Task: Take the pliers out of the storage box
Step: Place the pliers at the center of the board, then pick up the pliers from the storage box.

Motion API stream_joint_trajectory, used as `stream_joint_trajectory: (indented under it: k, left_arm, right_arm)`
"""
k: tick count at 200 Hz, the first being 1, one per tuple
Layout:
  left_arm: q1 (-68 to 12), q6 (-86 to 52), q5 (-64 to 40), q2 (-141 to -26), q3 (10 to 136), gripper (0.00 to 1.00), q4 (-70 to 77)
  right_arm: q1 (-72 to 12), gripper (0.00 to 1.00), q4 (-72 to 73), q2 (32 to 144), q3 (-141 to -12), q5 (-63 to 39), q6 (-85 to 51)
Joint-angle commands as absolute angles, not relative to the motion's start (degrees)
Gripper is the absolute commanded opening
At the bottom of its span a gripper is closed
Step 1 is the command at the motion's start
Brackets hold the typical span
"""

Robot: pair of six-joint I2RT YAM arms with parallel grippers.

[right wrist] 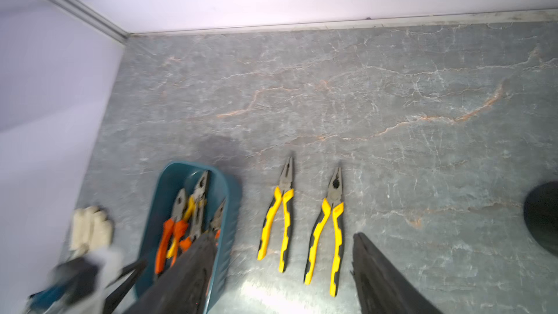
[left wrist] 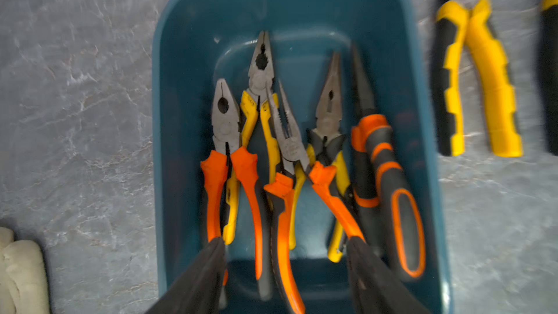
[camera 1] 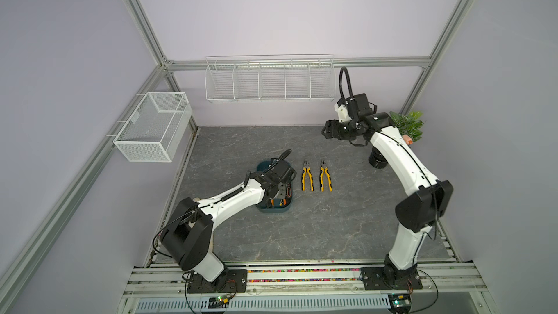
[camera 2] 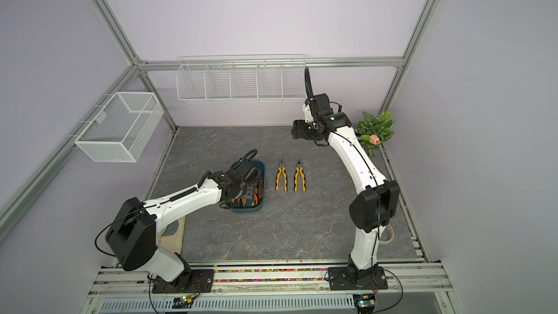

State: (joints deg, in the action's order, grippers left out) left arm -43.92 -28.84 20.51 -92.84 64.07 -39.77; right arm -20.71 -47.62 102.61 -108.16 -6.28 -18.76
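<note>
The dark teal storage box [camera 1: 273, 210] [camera 2: 246, 209] [left wrist: 160, 116] [right wrist: 169, 182] sits left of the table's centre. Several pliers lie in it side by side, noses pointing away: an orange-handled pair [left wrist: 244, 176], a yellow-handled pair [left wrist: 262, 110], and a thick orange-and-grey needle-nosed pair [left wrist: 380, 161]. My left gripper [camera 1: 274, 197] [camera 2: 238, 197] [left wrist: 285, 243] is above the box, open, its fingers over orange handles. Two yellow-and-black pliers [camera 1: 307, 176] [camera 1: 325, 178] [camera 2: 281, 176] [right wrist: 277, 215] lie parallel on the table, right of the box. My right gripper [camera 1: 325, 130] [camera 2: 293, 129] [right wrist: 282, 237] hangs high at the back right, open and empty.
A white mesh basket [camera 1: 152, 125] hangs on the left frame and a divided wire rack [camera 1: 270, 81] on the back wall. A green plant [camera 1: 407, 125] and a black round base [camera 1: 376, 160] stand at the back right. A pale cloth [left wrist: 21, 270] lies left of the box.
</note>
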Motion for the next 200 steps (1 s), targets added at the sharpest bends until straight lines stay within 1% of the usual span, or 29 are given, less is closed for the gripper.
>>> stream_joint_trajectory:
  k: [1, 25, 34, 47, 78, 137, 154, 163, 186, 193, 200]
  left_arm:
    - [-43.2, -29.6, 19.2, -96.4, 66.6, 0.6, -45.0]
    - [-43.2, -30.1, 15.5, -97.3, 67.0, 0.53, -45.0]
    - [-43.2, -30.7, 14.8, -97.4, 67.1, 0.49, -44.9]
    - [-43.2, -31.5, 14.5, -97.6, 66.9, 0.46, -44.9]
    - [-43.2, -32.4, 14.6, -99.3, 66.7, 0.34, -45.2]
    - [-43.2, -33.0, 14.2, -101.8, 67.0, 0.32, -45.1]
    - [-43.2, -33.1, 14.0, -102.6, 67.2, 0.17, -45.1]
    - [-43.2, -33.2, 13.9, -102.8, 67.2, 0.13, -45.0]
    - [-43.2, -33.5, 13.8, -103.3, 67.0, 0.13, -44.7]
    - [-43.2, -33.5, 13.8, -103.4, 66.8, 0.14, -44.6]
    - [-43.2, -33.7, 14.0, -103.6, 66.7, 0.17, -44.6]
  right_arm:
    - [-20.6, 0.74, -43.5, 99.3, -97.7, -8.9, -21.4]
    - [-20.8, 0.74, -42.1, 94.9, -89.8, -9.3, -21.7]
    - [-20.9, 0.73, -41.8, 93.7, -87.6, -9.4, -21.8]
    - [-21.3, 0.73, -40.7, 92.0, -84.3, -9.6, -21.9]
    - [-21.8, 0.73, -38.9, 89.5, -79.3, -10.2, -22.2]
    - [-21.8, 0.73, -37.4, 88.3, -75.9, -10.6, -22.2]
    - [-21.8, 0.73, -37.1, 88.3, -75.3, -10.7, -22.4]
    - [-21.9, 0.73, -36.9, 88.3, -75.1, -10.9, -22.4]
    - [-21.8, 0.73, -36.6, 88.4, -74.9, -11.1, -22.6]
    - [-21.8, 0.73, -36.5, 88.4, -74.9, -11.1, -22.5]
    - [-21.8, 0.73, -36.5, 88.6, -74.9, -11.2, -22.5]
